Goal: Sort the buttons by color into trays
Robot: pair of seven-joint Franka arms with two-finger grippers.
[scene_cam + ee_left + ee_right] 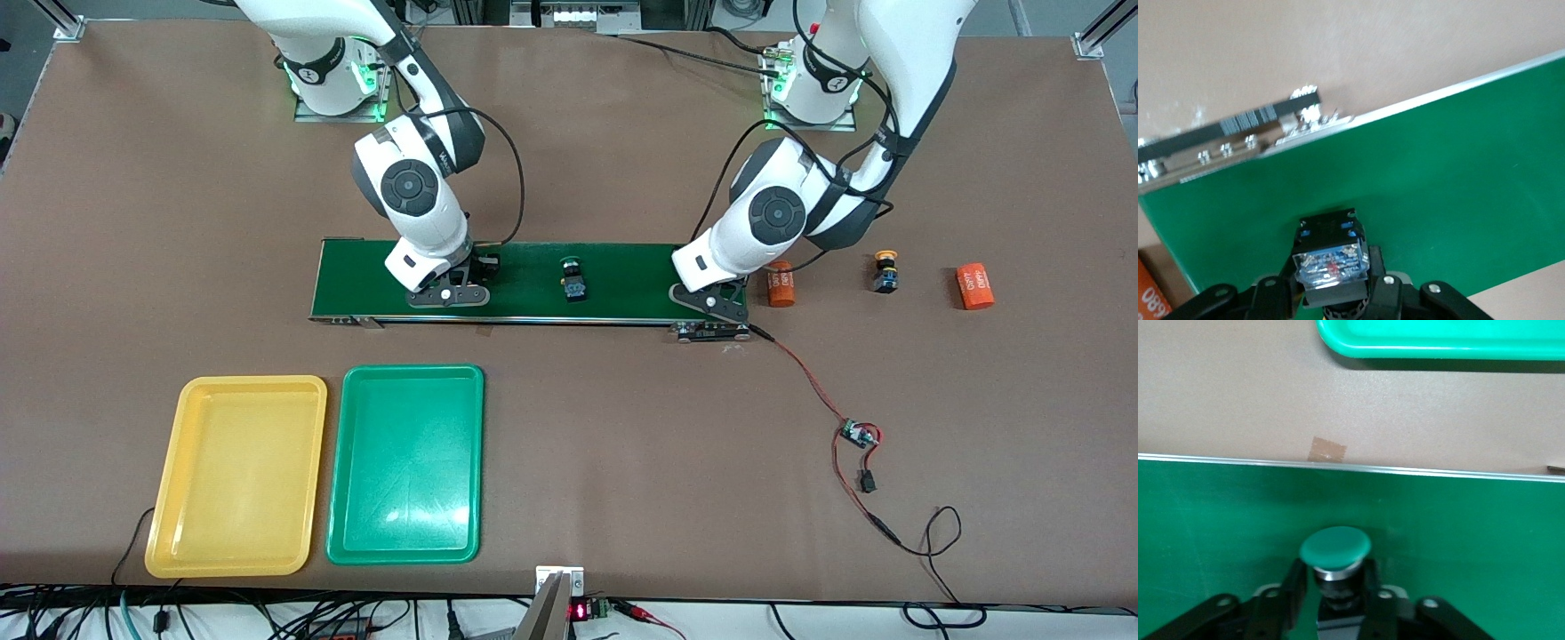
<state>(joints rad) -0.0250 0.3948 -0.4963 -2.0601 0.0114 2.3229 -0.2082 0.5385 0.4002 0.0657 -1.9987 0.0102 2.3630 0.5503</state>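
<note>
Two robot arms are working over a dark green belt (533, 283) on a brown table (622, 427); the right gripper (1335, 600) is down at the belt's end toward the right arm, its fingers closing on a green button (1335, 548) just under the round cap; the left gripper (1331, 297) is low at the belt's other end, its fingers pinching the black body of a second button (1330, 257) whose cap colour is hidden. A third button (573, 277), green-capped, is lying mid-belt between the two grippers; a yellow button (885, 271) is standing on the table off the belt, between two orange cylinders (781, 284). The yellow tray (191, 524) and green tray (351, 524) are sitting side by side, nearer the camera than the belt; both look empty. To do this step well, the right arm is probably best lifting straight up before travelling, keeping the grip square below the cap, then lowering into the green tray before letting go.
</note>
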